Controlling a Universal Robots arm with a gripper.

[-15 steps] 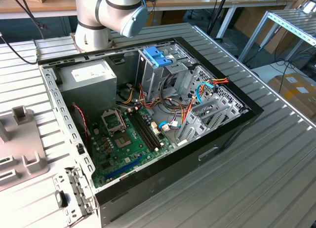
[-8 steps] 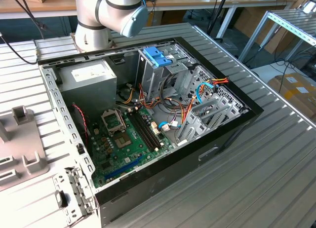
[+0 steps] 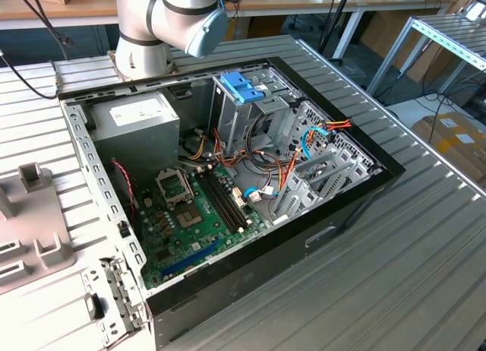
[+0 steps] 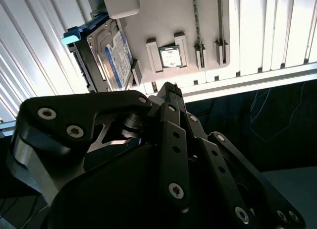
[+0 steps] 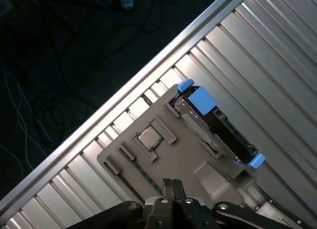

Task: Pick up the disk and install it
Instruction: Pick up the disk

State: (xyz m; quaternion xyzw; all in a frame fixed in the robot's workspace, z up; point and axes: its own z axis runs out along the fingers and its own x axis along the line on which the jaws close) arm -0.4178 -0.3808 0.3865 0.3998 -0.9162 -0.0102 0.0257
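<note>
Nothing done yet. The disk (image 5: 218,122) lies along one edge of the grey tray (image 5: 183,149). The gripper (image 5: 168,185) hangs over it, fingers pressed together, empty. Pickup and install both remain.

Matt black gripper (image 5: 169,183), ribbed metal table (image 5: 277,55), disk (image 5: 224,126) framed in light-blue plastic.

The disk (image 4: 111,55) carries a blue-and-white label, its print too small to read. The power supply (image 3: 137,121) sticker is equally unreadable.
</note>
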